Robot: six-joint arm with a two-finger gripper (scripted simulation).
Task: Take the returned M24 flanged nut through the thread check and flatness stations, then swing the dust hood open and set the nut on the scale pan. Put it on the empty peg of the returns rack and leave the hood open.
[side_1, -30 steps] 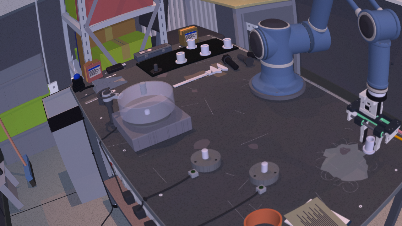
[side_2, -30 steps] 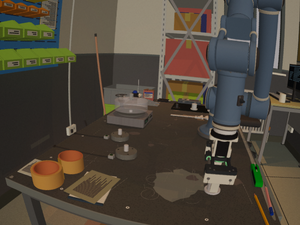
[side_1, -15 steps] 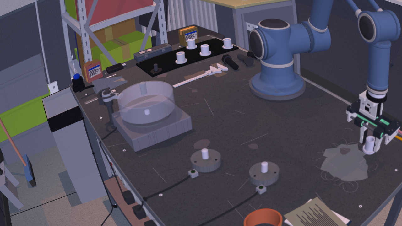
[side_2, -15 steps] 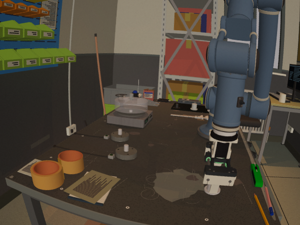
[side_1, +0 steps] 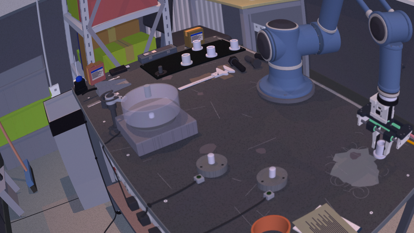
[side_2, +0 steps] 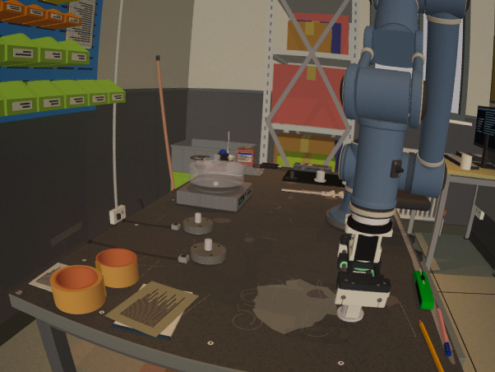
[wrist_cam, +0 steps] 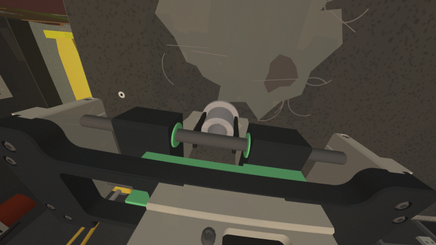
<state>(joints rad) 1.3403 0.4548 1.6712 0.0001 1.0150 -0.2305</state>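
Observation:
The white flanged nut (side_1: 380,149) (side_2: 350,313) (wrist_cam: 220,119) stands upright on the bench near its right front corner, at the edge of a pale stain. My gripper (side_1: 382,147) (side_2: 356,306) (wrist_cam: 217,131) is straight above it with its fingers down on either side of the nut's barrel, closed on the nut. The two round check stations (side_1: 211,165) (side_1: 271,178) sit to the left, each with a white post. Farther left the scale (side_1: 156,126) stands under its clear dust hood (side_1: 150,105), which is shut. The black returns rack (side_1: 192,57) lies at the back with one bare peg (side_1: 160,69).
An orange tape roll (side_1: 270,224) and a sheet of paper (side_1: 322,220) lie at the front edge. A caliper (side_1: 206,78) and dark bolts lie near the arm's base (side_1: 285,87). A green cutter (side_2: 423,289) and pencils lie along the right edge.

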